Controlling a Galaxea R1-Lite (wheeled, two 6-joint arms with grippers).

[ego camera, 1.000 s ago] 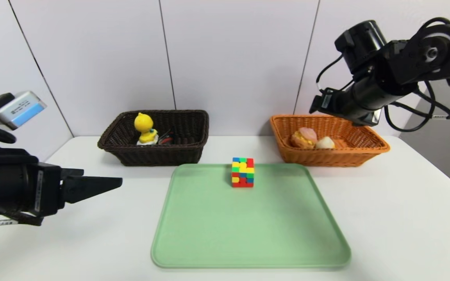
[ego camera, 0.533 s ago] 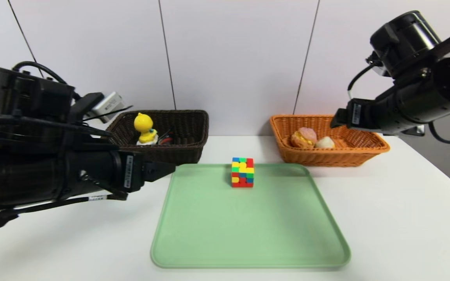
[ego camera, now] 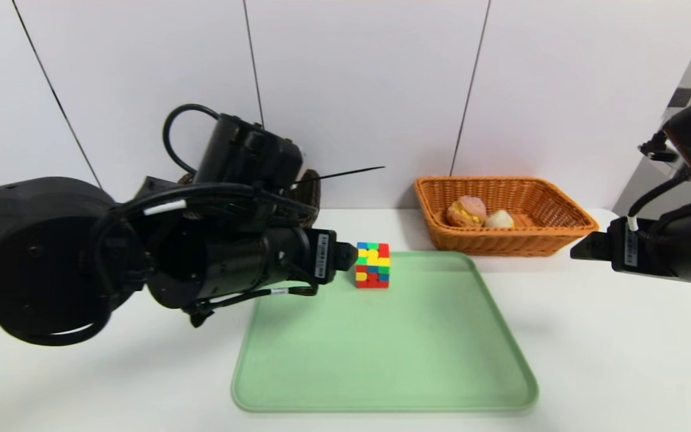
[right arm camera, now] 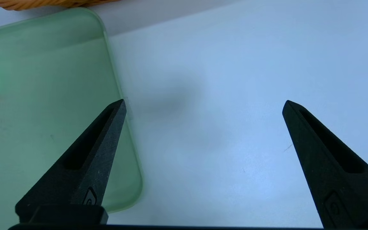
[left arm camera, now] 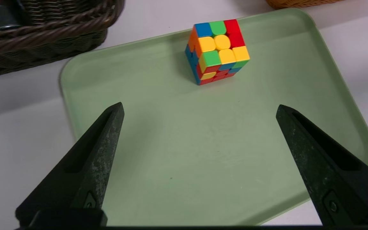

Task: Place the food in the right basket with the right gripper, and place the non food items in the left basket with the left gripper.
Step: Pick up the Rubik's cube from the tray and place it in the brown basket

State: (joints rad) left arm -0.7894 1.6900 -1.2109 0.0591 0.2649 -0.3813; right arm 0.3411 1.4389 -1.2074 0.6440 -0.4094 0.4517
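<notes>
Cube (ego camera: 373, 266) at green tray's (ego camera: 381, 348) twelve o'clock.
Left gripper (left arm camera: 200, 103), wide, over tray; right gripper (right arm camera: 204, 100), wide, past tray's two o'clock.

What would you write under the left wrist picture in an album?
Open end effector above a green tray holding a puzzle cube.

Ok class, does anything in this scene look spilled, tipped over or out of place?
Nothing looks spilled or tipped. The puzzle cube sits upright on the green tray, not in a basket, but that seems unfinished sorting rather than a mishap.
</notes>
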